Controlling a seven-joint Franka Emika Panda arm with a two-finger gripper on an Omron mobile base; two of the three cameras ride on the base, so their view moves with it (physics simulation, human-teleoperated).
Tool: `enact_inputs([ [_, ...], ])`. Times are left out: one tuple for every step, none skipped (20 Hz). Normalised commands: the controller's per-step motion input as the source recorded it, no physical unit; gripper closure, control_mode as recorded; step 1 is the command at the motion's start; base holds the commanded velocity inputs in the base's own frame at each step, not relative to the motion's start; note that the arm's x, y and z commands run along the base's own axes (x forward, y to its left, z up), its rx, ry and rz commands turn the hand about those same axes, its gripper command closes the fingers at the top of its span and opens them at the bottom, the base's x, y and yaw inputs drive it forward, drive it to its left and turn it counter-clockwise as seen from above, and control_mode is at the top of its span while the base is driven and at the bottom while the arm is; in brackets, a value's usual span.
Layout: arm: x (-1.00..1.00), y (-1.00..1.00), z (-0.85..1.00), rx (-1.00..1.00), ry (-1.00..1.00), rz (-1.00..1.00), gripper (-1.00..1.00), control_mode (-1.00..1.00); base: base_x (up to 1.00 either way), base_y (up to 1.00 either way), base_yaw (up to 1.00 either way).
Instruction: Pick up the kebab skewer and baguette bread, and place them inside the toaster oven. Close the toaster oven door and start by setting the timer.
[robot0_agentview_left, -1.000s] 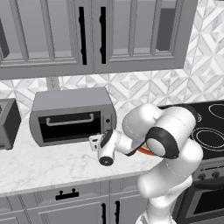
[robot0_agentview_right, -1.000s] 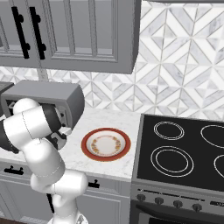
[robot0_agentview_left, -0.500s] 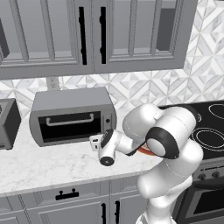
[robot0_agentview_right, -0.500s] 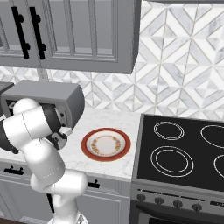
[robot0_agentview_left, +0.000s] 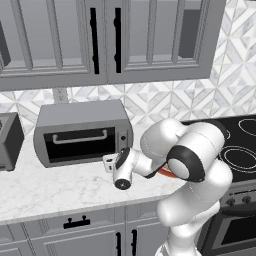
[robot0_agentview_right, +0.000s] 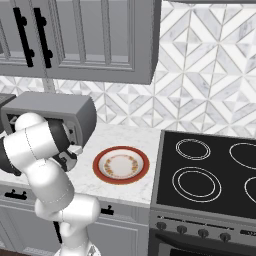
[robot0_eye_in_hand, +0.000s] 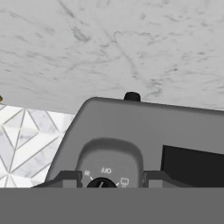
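even, bright, diffuse rendered light, no clear single source. soft shadow under the toaster oven (robot0_agentview_left: 82, 137) on the marble counter (robot0_agentview_left: 60, 187), faint shade below the upper cabinets (robot0_agentview_left: 105, 40) on the tiled wall. white robot arm (robot0_agentview_left: 195, 155) has smooth shading, darker underneath, mild highlight on its rounded shells. black stove top (robot0_agentview_right: 210, 170) looks flat, no glare. plate (robot0_agentview_right: 121, 164) crisp and evenly lit. both base views sharp edge to edge, no motion blur, no lens distortion, slight jagged edges on cabinet handles. hand view is softer: counter texture smeared and low-res, oven front close-up, dial markings (robot0_eye_in_hand: 105, 171) small and fuzzy, barely readable.
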Motion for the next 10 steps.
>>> enact_inputs([
  [0.0, 0.0, 0.0, 0.0, 0.0, 0.0, 1.0, -1.0, 0.0, 0.0, 0.0],
  [0.0, 0.0, 0.0, 0.0, -0.01, 0.0, 1.0, -1.0, 0.0, 0.0, 0.0],
  [0.0, 0.0, 0.03, 0.0, -0.02, 0.0, 1.0, -1.0, 0.0, 0.0, 0.0],
  [0.0, 0.0, 0.0, 0.0, -0.01, 0.0, 1.0, -1.0, 0.0, 0.0, 0.0],
  [0.0, 0.0, 0.06, 0.0, -0.02, 0.0, 1.0, -1.0, 0.0, 0.0, 0.0],
  [0.0, 0.0, 0.09, 0.0, -0.04, 0.0, 1.0, -1.0, 0.0, 0.0, 0.0],
  [0.0, 0.0, 0.08, 0.0, -0.04, 0.0, 1.0, -1.0, 0.0, 0.0, 0.0],
  [0.0, 0.0, 0.14, 0.0, -0.04, 0.0, 1.0, -1.0, 0.0, 0.0, 0.0],
  [0.0, 0.0, 0.13, -0.01, -0.03, 0.0, 1.0, -1.0, 0.0, 0.0, 0.0],
  [0.0, 0.0, 0.15, -0.01, -0.03, 0.0, 1.0, -1.0, 0.0, 0.0, 0.0],
])
